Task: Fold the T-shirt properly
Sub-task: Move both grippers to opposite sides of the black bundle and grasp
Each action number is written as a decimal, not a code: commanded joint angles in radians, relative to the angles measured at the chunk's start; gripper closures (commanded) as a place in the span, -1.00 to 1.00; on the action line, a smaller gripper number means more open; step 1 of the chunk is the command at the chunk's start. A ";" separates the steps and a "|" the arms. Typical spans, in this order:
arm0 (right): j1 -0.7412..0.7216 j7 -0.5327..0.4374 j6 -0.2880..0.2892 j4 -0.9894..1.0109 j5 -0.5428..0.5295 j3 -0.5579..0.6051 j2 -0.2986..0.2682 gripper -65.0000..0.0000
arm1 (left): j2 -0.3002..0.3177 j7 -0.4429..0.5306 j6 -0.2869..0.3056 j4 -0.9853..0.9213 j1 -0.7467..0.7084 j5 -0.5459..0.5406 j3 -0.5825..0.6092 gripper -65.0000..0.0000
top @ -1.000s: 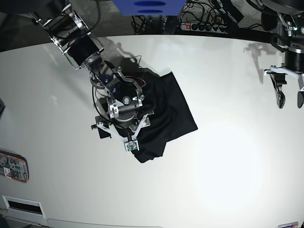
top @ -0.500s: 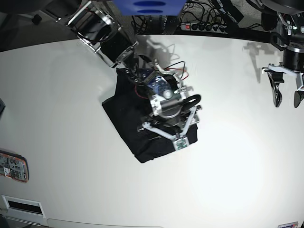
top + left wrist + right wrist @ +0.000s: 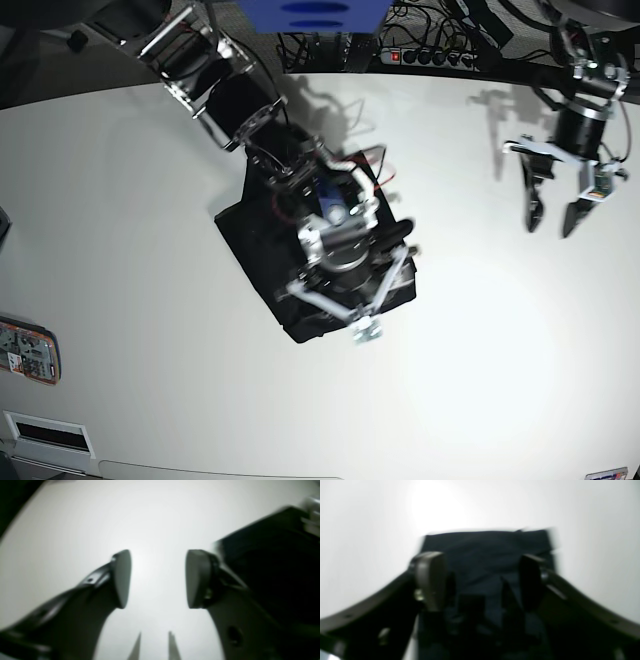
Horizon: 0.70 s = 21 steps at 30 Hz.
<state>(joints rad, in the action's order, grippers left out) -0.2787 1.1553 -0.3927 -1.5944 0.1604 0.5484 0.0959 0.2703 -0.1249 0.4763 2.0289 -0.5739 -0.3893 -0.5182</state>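
My right gripper [image 3: 345, 300] reaches down over the folded T-shirt [image 3: 255, 235], jaws spread wide, cloth directly beneath them, nothing gripped. My left gripper [image 3: 552, 212] hangs parted above bare table [image 3: 150, 380], well apart from the shirt.

Both pincers agape, empty: right pincer [image 3: 352, 300] low mid-frame, left pincer [image 3: 553, 211] raised far off.

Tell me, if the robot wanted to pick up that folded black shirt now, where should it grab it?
Probably at the free corner of the T-shirt on the base view's left. The shirt lies flat as a folded block, and the right gripper hovers open over its other end. A low pinch from the bare table side would likely catch all the layers.
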 commanded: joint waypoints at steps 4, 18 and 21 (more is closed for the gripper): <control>-0.012 -0.015 0.041 -0.022 -0.002 -0.106 0.015 0.34 | -0.022 0.029 -0.009 0.031 0.022 -0.006 0.068 0.80; -0.138 -0.022 0.041 0.013 -0.002 -0.189 0.015 1.00 | -0.047 -0.017 -0.009 0.026 0.101 -0.001 0.192 1.00; -0.212 -0.022 0.044 0.082 -0.003 -0.189 0.015 1.00 | -0.047 -0.140 -0.009 0.026 0.133 -0.001 0.255 1.00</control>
<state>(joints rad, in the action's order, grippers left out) -0.4824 1.1267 -0.3508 -1.5070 0.1612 0.3618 0.1055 0.2161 -0.2844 0.4725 2.0392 -0.4431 -0.3836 -0.2596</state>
